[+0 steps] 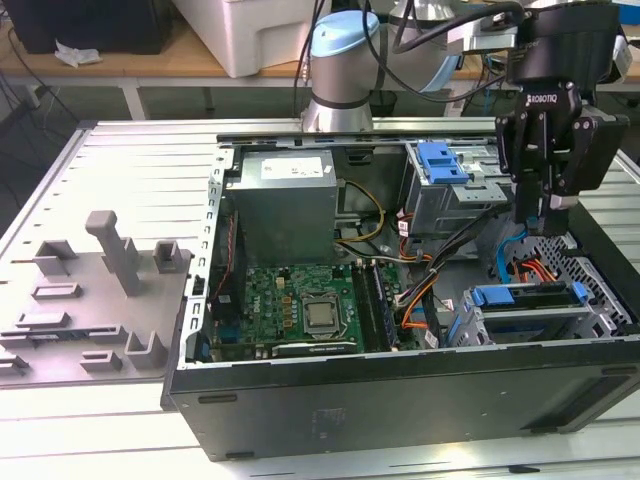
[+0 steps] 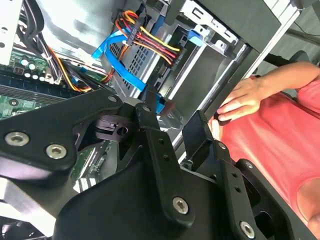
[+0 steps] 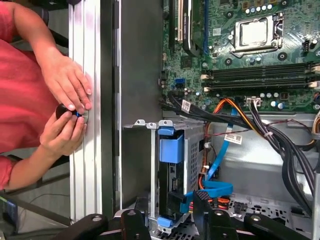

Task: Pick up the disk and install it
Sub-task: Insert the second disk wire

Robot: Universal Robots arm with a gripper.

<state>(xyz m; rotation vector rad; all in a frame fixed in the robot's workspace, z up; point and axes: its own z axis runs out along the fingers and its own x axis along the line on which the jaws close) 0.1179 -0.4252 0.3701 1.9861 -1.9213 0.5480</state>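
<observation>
one disk (image 1: pixel 530 312) sits in the lower drive cage of the open computer case (image 1: pixel 400 400), blue frame up. your gripper (image 1: pixel 540 215) hangs just above it, fingers apart, holding nothing. first wrist view adds a person's hands (image 3: pixel 65 110) fiddling outside the case.

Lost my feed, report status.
Pincer open, above the case. Disk sitting in its cage below. Blue cable close by; person's hands at case edge.

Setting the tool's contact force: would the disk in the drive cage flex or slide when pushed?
Probably rigid: the disk looks metal. Its blue frame looks plastic, so it may give slightly. Held in the cage, it likely slides only lengthwise.
</observation>
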